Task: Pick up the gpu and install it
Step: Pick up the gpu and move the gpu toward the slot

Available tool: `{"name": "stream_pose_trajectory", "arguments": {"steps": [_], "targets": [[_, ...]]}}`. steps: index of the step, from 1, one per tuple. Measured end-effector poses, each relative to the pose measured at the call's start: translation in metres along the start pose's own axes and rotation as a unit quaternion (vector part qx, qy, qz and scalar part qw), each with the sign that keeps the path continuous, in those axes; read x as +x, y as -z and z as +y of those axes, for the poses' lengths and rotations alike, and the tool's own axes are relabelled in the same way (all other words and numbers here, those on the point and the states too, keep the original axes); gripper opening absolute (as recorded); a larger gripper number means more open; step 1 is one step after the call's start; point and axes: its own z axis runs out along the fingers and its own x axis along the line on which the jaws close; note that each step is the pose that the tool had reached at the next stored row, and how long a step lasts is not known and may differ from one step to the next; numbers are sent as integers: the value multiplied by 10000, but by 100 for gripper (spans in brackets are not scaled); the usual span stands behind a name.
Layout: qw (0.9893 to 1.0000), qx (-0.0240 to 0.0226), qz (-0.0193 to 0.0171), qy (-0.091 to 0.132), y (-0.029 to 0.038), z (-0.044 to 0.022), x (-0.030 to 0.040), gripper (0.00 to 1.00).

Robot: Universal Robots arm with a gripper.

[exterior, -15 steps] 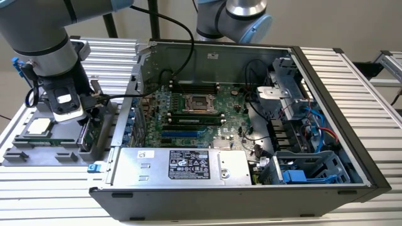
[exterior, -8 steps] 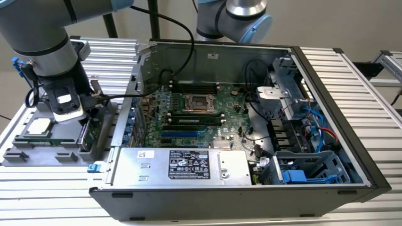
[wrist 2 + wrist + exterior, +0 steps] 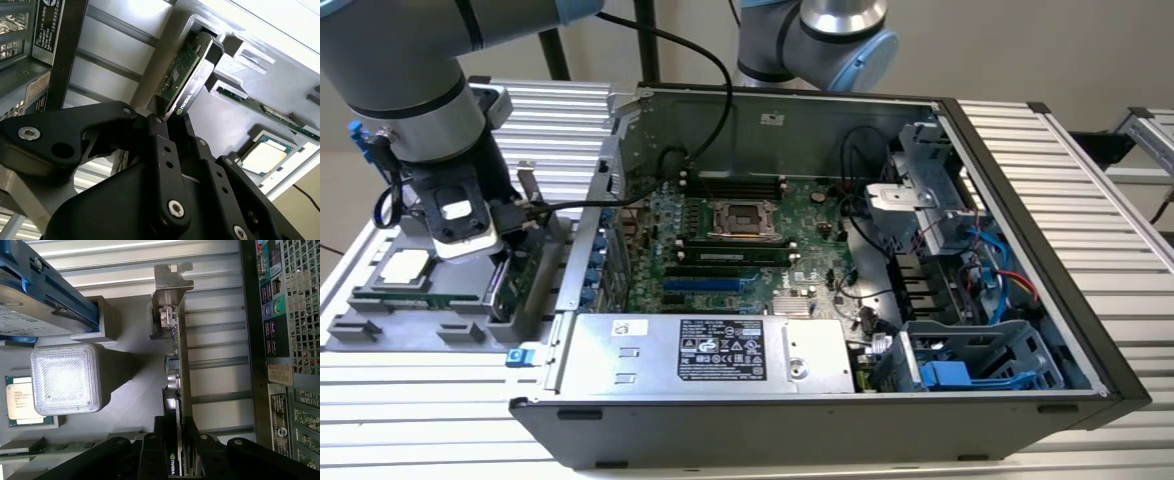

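The gpu (image 3: 178, 365) stands on edge in a slot of the grey parts tray (image 3: 400, 330), its silver bracket (image 3: 172, 277) at the end away from me. It shows as a thin green card with a black cooler (image 3: 192, 82) on one face. My gripper (image 3: 176, 437) reaches down onto it, and its black fingers (image 3: 159, 137) sit one on each face, shut on the card's middle. In the exterior view the gripper (image 3: 504, 255) hangs over the tray at the exterior view's left, with the green card (image 3: 511, 290) below it, just outside the open computer case (image 3: 1014, 250).
The case lies open with its motherboard (image 3: 747, 240) and power supply (image 3: 707, 350) exposed. The tray also holds a processor (image 3: 20, 400), a memory stick (image 3: 260, 107) and a hard drive with blue rails (image 3: 30, 295). A second arm (image 3: 814, 40) stands behind the case.
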Motion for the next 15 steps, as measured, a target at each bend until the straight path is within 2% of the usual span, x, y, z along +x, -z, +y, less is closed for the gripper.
{"name": "stream_pose_trajectory", "arguments": {"steps": [15], "targets": [[10000, 0, 0, -5, -2, 0, 0, 0]]}}
